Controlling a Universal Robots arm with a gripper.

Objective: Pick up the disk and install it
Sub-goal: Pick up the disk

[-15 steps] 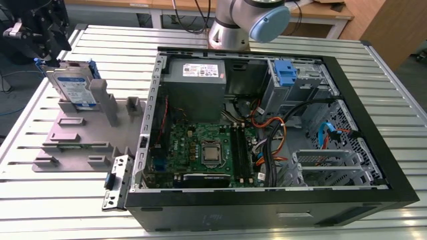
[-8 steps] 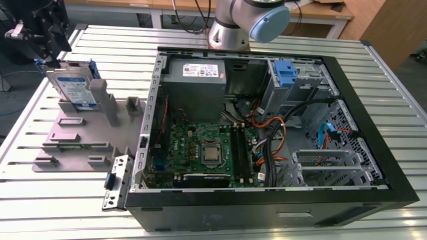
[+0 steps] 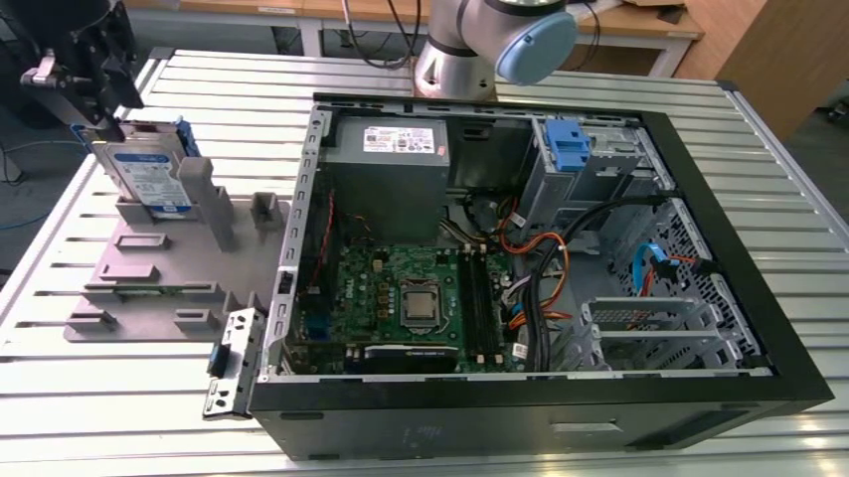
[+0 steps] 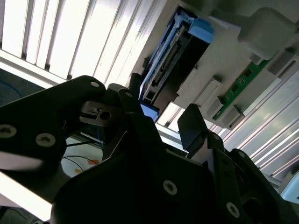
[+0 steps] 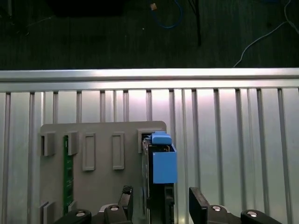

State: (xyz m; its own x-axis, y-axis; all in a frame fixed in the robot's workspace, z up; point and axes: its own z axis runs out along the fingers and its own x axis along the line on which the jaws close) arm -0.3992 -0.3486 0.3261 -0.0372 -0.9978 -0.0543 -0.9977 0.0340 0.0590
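Nearest you, the black computer case [image 3: 531,397] takes up the lower right of the exterior view. Its lid is off, and a bare blue bracket [image 3: 567,144] sits in its bay at the upper right. Left of the case lies the grey fixture plate [image 3: 146,260]. The disk [image 3: 146,174] stands on edge in a slot at the plate's far end, in the upper left of the frame, well apart from the case. Its long axis looks roughly upright.

Your gripper [image 3: 90,94] hangs just above and to the left of the disk's top edge, carrying nothing.

The first wrist view gives you the relation that matters. The two fingers [image 5: 198,207] stand apart, jaws open, and the disk's thin edge lines up with the gap between them. Clear space shows on both sides, and its broad faces run parallel to the finger pads. You have no contact yet, by my reading.

The second wrist view adds the disk's connector end, which lies just beyond the fingertips. A green memory stick [image 5: 68,172] sits in a neighbouring slot.
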